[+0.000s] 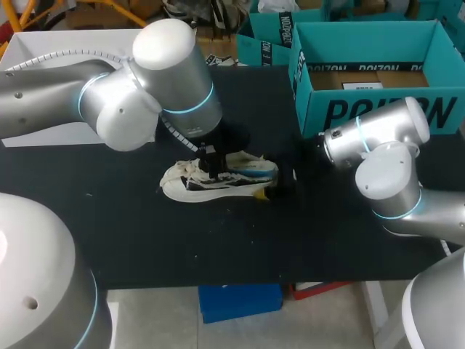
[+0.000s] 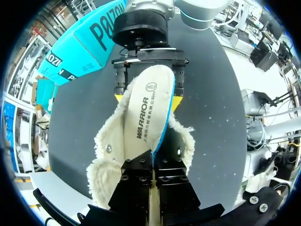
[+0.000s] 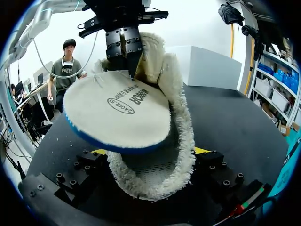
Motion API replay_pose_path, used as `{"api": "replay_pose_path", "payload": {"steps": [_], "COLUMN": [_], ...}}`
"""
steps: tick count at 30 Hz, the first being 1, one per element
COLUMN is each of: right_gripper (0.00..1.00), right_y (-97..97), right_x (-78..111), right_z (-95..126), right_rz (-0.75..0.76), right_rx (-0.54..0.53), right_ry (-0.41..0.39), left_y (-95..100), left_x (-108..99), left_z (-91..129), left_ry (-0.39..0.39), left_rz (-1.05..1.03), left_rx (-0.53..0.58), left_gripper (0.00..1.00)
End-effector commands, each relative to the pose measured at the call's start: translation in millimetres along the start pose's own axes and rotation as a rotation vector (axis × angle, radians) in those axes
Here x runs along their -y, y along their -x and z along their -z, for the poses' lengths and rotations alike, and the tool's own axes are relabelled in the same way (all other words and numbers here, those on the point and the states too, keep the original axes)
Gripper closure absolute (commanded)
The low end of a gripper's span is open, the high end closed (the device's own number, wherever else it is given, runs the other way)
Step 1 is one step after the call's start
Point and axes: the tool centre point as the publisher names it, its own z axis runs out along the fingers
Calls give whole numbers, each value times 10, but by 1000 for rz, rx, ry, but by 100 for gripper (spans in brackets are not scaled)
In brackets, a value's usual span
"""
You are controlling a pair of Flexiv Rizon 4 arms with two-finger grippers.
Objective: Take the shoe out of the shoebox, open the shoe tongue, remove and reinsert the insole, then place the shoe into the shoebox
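Note:
A white shoe (image 1: 218,182) with a fleecy lining (image 3: 176,108) stands upright in the middle of the black table. My right gripper (image 3: 150,153) stands wide around its heel, with a yellow tip against each side, so it is shut on the shoe. The white insole (image 2: 146,108) with a blue edge sticks up out of the shoe's opening. My left gripper (image 2: 153,162) is shut on the insole's edge, right above the shoe (image 1: 207,156). The open teal shoebox (image 1: 370,109) stands at the back right.
A second teal box (image 1: 265,40) stands behind the shoebox, to its left. A white box stands at the table's back left. The black table (image 1: 145,233) shows bare in front of the shoe.

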Motion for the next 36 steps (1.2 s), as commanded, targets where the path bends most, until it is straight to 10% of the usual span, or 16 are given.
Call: {"api": "replay_pose_path", "payload": {"steps": [1, 4, 9, 15, 36], "right_gripper": [100, 100, 100, 100, 100], "right_y": [18, 18, 18, 18, 18], "right_x": [5, 5, 5, 5, 5], "right_z": [-12, -12, -12, -12, -12], "right_rz": [-1, -1, -1, -1, -1], "right_rx": [0, 0, 0, 0, 0], "right_ry": [-2, -2, -2, -2, -2], "left_y": [-12, 4, 47, 2, -38], "left_x": [-4, 37, 131, 200, 362], "left_z": [-9, -70, -199, -274, -301], "left_ry": [-9, -12, -18, -18, -21], "left_rz": [-4, -9, -58, -117, -175], "left_rx": [-2, -5, -5, 32, 215], "left_gripper": [100, 100, 57, 42, 45]}}
